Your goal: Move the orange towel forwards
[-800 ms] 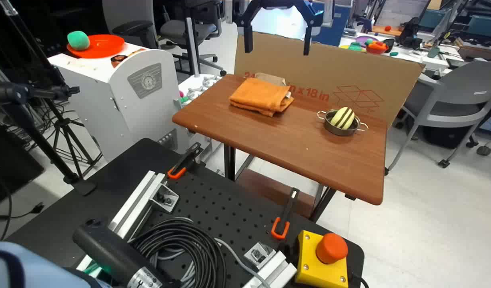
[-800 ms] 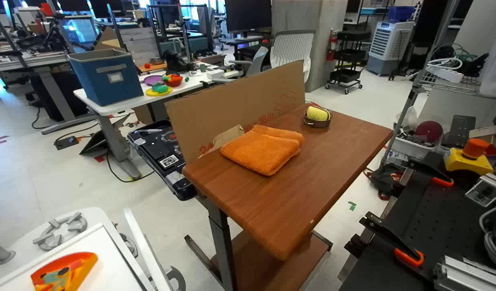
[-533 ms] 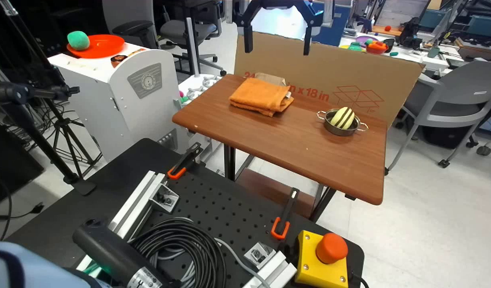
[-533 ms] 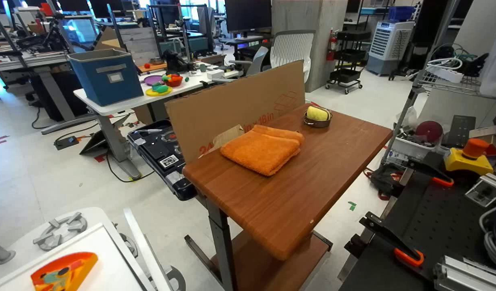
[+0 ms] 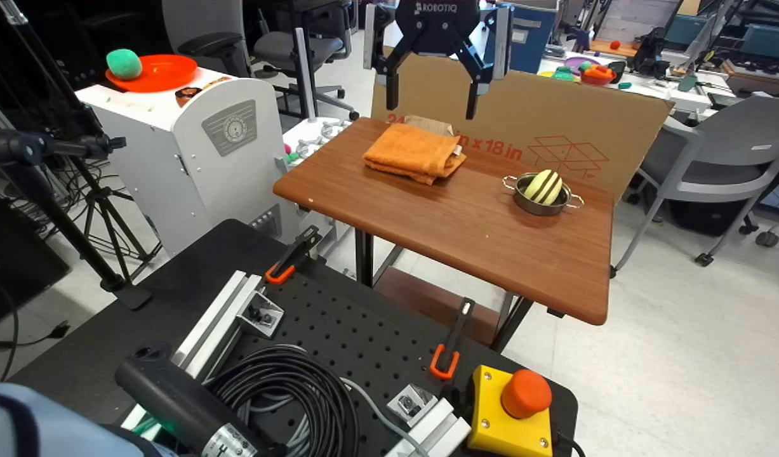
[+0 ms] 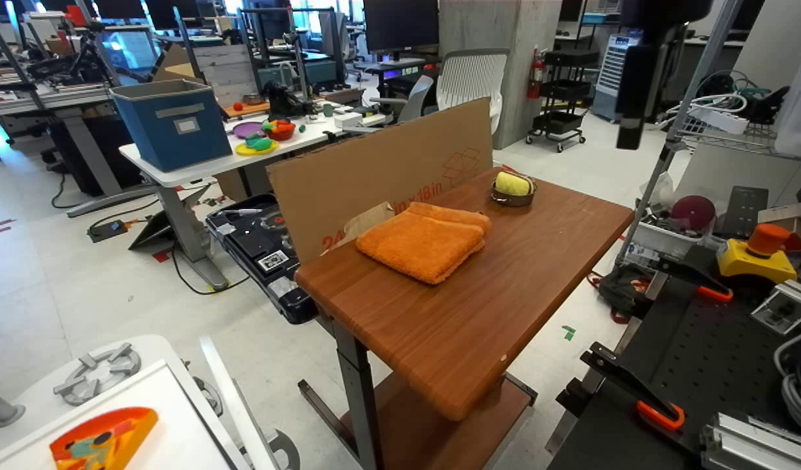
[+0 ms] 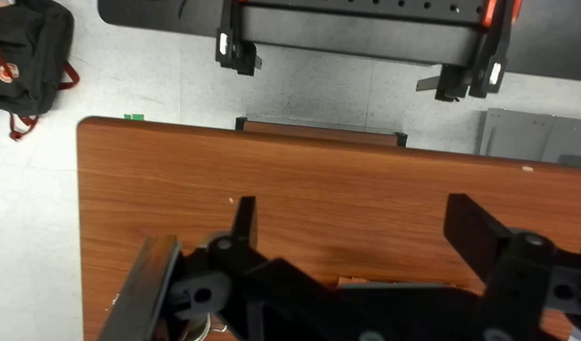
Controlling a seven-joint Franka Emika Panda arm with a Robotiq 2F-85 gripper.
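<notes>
The orange towel (image 5: 414, 150) lies folded and flat on the brown table (image 5: 491, 235), at its far side in front of a cardboard sheet. It shows whole in an exterior view (image 6: 426, 241). In the wrist view only a thin fuzzy edge of the towel (image 7: 351, 280) shows; the gripper body hides the rest. My gripper (image 5: 432, 109) is open and empty, held in the air with fingers pointing down, apart from the towel. In an exterior view it is at the upper right (image 6: 630, 134), partly cut off. In the wrist view its fingers stand wide apart (image 7: 353, 201) over bare wood.
A small metal pot (image 5: 536, 206) holding a yellow-and-black striped object (image 5: 544, 187) stands on the table, right of the towel. The cardboard sheet (image 5: 573, 120) stands upright along the table's back edge. A black pegboard bench (image 5: 338, 330) with clamps and an emergency stop button (image 5: 525, 393) is in front.
My gripper has moved down, so more of its body shows in an exterior view and it has come into the other view's upper right. The towel and the pot have not moved.
</notes>
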